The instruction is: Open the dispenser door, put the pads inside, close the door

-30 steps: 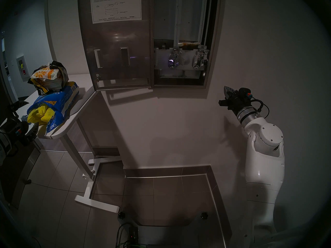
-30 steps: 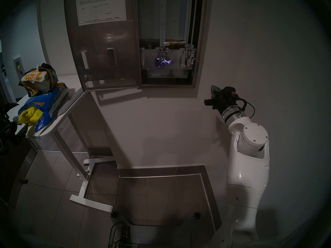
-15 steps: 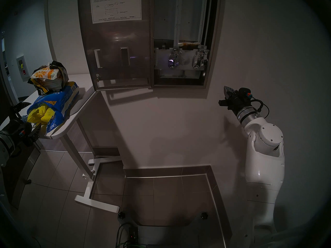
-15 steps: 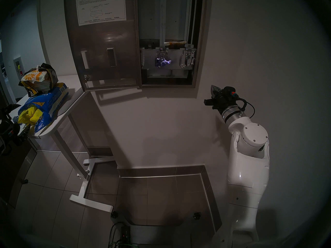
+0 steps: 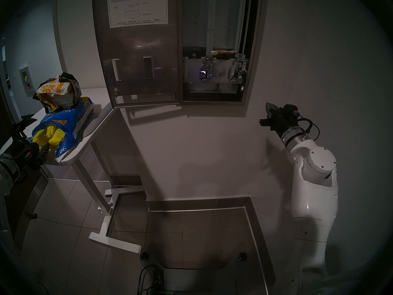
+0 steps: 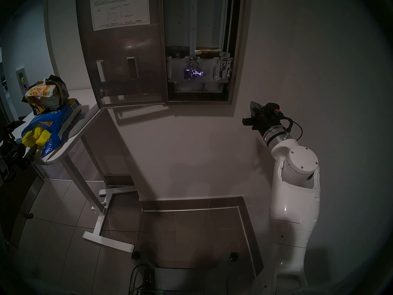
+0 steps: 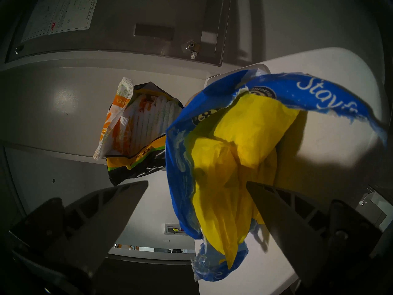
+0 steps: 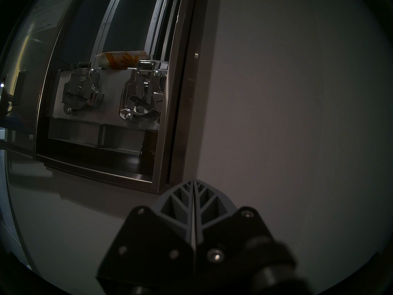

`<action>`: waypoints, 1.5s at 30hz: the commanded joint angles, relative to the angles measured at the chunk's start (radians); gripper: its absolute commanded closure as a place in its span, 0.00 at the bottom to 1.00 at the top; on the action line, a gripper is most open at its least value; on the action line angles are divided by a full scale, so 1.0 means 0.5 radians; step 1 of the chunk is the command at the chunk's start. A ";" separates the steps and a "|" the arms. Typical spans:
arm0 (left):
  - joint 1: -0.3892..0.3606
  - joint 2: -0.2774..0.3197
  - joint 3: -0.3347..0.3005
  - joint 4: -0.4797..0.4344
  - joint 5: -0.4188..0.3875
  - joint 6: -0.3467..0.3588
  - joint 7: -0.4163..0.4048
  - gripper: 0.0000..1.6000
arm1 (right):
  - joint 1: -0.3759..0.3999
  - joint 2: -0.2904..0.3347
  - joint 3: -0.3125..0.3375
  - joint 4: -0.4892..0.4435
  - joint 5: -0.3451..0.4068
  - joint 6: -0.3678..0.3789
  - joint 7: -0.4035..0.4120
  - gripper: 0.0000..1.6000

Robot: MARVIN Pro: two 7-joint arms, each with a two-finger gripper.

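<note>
The dispenser door [image 5: 138, 54] hangs swung open to the left, its white instruction sheet facing me. Inside the dispenser [image 5: 252, 54], one orange-flowered pad [image 8: 121, 58] lies in the right chute above two chrome lever mechanisms. Bright yellow pads [image 7: 234, 149] spill from a torn blue bag [image 5: 70, 122] on the table. My left gripper [image 7: 196, 182] is open at the bag's mouth, its fingers on either side of the yellow pads without closing on them. My right gripper [image 8: 193, 181] is shut and empty, below the cabinet's lower right corner.
A black and orange pack of flowered pads [image 5: 55, 88] sits on top of the blue bag. The white table [image 5: 91, 128] reaches under the open door, and its white base [image 5: 114, 241] lies on the tiled floor. Cables [image 5: 153, 281] run at the bottom.
My left gripper has edged a little toward the yellow pads, staying open. The right arm, the door and the pads have not moved.
</note>
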 commanded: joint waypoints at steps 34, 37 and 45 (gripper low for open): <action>-0.131 0.008 0.036 0.160 0.085 -0.169 0.191 0.00 | 0.039 0.027 -0.006 -0.070 0.022 -0.009 -0.015 0.84; -0.132 -0.008 0.042 0.150 0.082 -0.187 0.201 0.00 | 0.038 0.029 -0.007 -0.070 0.024 -0.009 -0.017 0.84; -0.137 -0.038 0.057 0.115 0.076 -0.210 0.212 0.00 | 0.037 0.033 -0.009 -0.070 0.028 -0.009 -0.021 0.84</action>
